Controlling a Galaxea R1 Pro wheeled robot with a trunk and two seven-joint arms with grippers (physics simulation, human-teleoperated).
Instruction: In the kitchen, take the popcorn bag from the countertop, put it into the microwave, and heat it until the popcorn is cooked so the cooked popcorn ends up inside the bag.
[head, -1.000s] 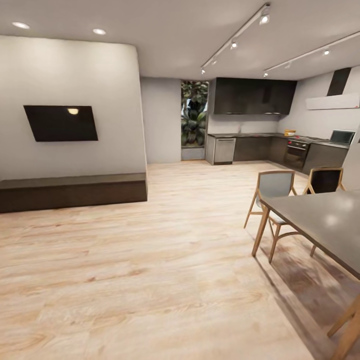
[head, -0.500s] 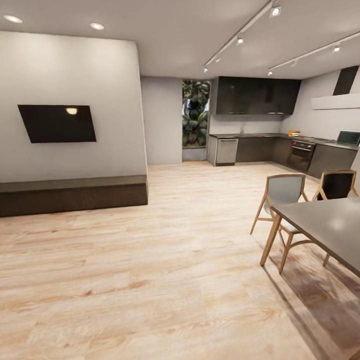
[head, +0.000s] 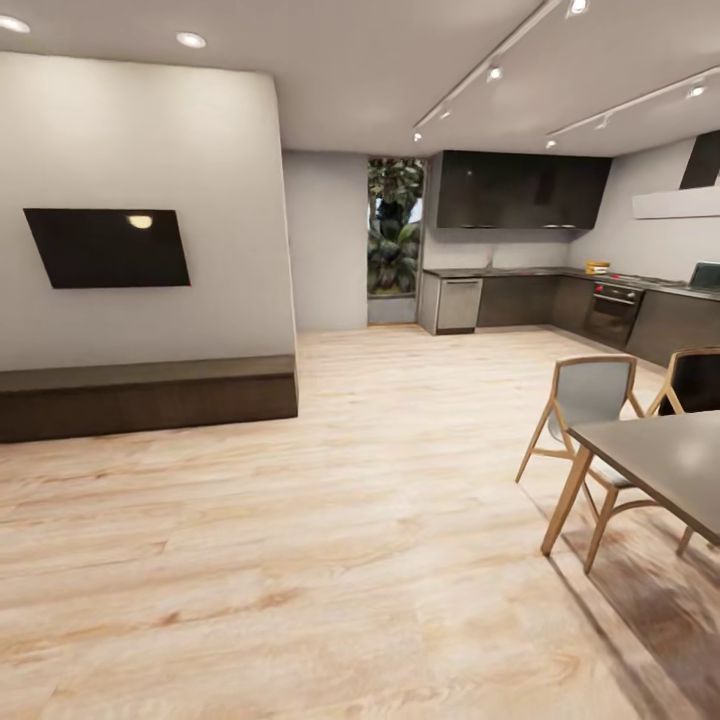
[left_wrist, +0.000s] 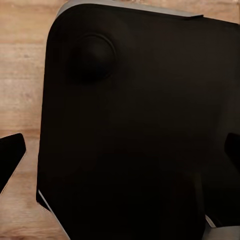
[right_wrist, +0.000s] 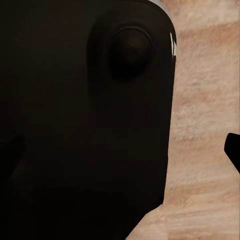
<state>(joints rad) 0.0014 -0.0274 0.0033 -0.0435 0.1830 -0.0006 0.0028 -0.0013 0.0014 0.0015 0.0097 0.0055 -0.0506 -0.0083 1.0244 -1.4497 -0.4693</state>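
Note:
The kitchen lies far off at the back right of the head view. Its long countertop (head: 520, 271) tops dark cabinets, and a corner of the microwave (head: 708, 276) shows at the picture's right edge. A small yellowish thing (head: 597, 266) stands on the countertop, too small to name; I cannot make out the popcorn bag or the popcorn. In the left wrist view my left gripper (left_wrist: 120, 152) is open over a black part of my own body, with its fingertips (left_wrist: 10, 156) far apart. My right gripper (right_wrist: 120, 150) also looks open, with one fingertip (right_wrist: 233, 150) showing over the wooden floor.
Pale wooden floor (head: 330, 520) stretches ahead to the kitchen. A grey dining table (head: 665, 465) with wooden chairs (head: 588, 400) stands close at the right. At the left are a low dark bench (head: 150, 395) and a wall screen (head: 108, 247). A built-in oven (head: 612, 308) sits under the counter.
The whole view has shifted: the camera has moved, so the table, chairs and kitchen have slid rightwards and the microwave is partly cut off. Nothing in the room itself has moved.

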